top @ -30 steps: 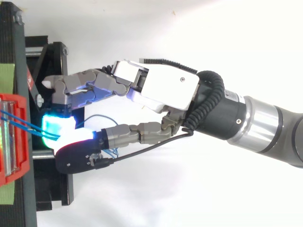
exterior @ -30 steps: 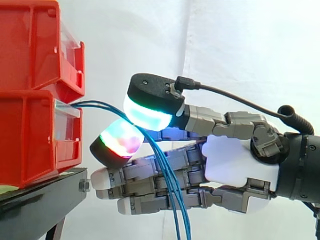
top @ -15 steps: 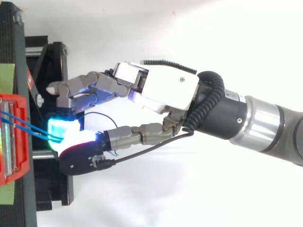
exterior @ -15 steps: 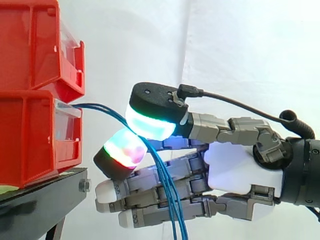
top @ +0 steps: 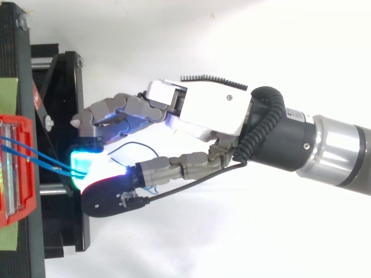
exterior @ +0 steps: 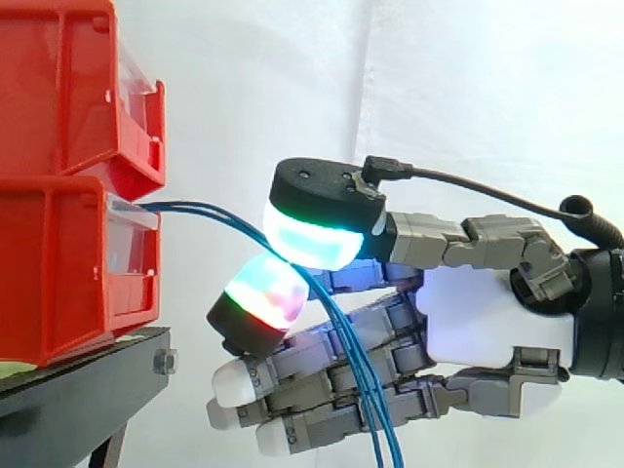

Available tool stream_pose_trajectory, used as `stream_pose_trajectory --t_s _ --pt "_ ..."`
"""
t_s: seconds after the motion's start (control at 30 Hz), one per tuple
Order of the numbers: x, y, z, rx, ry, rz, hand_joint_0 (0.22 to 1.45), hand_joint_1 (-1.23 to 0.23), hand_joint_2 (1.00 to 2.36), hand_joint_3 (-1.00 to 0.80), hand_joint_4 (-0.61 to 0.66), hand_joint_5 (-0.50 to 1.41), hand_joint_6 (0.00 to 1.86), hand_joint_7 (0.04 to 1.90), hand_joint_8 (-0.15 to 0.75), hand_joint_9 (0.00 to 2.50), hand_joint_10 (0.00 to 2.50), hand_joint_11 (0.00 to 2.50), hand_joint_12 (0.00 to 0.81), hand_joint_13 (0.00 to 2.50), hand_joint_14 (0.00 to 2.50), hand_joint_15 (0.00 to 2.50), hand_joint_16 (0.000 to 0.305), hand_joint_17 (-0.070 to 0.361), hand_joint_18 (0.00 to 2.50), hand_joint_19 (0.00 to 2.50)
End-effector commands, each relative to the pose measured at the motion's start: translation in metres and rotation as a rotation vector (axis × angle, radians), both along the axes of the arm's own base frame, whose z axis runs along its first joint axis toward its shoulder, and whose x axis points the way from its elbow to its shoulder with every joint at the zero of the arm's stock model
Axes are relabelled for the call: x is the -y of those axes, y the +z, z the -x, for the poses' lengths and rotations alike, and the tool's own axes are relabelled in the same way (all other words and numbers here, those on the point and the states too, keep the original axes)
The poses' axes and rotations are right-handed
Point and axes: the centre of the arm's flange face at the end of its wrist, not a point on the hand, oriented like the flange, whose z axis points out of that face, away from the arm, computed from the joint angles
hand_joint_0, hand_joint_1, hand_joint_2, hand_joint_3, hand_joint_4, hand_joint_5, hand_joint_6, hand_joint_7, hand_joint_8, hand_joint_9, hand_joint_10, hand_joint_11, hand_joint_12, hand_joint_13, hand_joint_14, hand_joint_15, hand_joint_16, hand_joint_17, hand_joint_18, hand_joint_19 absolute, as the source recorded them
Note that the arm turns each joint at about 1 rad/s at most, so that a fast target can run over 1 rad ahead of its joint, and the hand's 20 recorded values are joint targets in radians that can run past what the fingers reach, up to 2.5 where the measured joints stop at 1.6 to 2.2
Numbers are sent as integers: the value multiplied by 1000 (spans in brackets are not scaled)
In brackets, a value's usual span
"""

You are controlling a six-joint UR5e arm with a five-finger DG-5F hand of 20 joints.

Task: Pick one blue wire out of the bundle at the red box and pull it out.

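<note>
Side view, hand (exterior: 487, 322) pinching maybe two wires (exterior: 195, 207)

Red bins (exterior: 68, 253) were glossy moulded plastic, with a clear plastic panel at 3 o'clock. Blue wires (exterior: 195, 206) had smooth, faintly shiny sheathing. Hand (exterior: 487, 322) showed a glossy white plastic shell and matt grey links. Stand (exterior: 88, 375) looked matt black metal. Curtain (exterior: 468, 88) was creased white cloth.
</note>
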Motion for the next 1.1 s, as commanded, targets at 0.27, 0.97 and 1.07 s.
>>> stream_pose_trajectory --t_s 0.27,0.97,1.07 --pt "10 24 10 -45 -11 32 591 -786 1013 -331 403 -152 789 1109 287 885 21 603 360 404 8 181 54 121 285 297" --pt "14 31 14 -58 -16 39 589 -749 1018 -214 302 -151 771 1110 274 901 23 623 357 401 8 199 53 119 265 315" --pt "14 30 14 -60 -16 39 594 -783 1019 -194 319 -157 794 1087 276 906 20 645 357 402 8 191 53 120 269 303"
